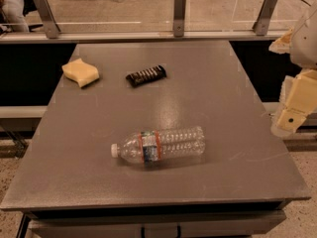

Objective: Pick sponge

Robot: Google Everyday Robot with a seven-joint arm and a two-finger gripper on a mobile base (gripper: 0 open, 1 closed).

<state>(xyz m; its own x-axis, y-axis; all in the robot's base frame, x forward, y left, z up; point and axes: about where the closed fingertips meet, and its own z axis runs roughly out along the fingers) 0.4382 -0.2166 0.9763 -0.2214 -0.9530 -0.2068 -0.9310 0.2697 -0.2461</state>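
The sponge (80, 72) is a small pale yellow foam block with wavy edges, lying flat at the far left of the grey table (218, 98). My gripper (288, 122) is a cream-coloured piece at the right edge of the view. It hangs just off the table's right side, far from the sponge and touching nothing.
A dark ribbed bar (145, 75) lies to the right of the sponge. A clear plastic bottle (161, 145) lies on its side near the table's front middle, cap to the left. A glass railing with metal posts (180, 13) runs behind the table.
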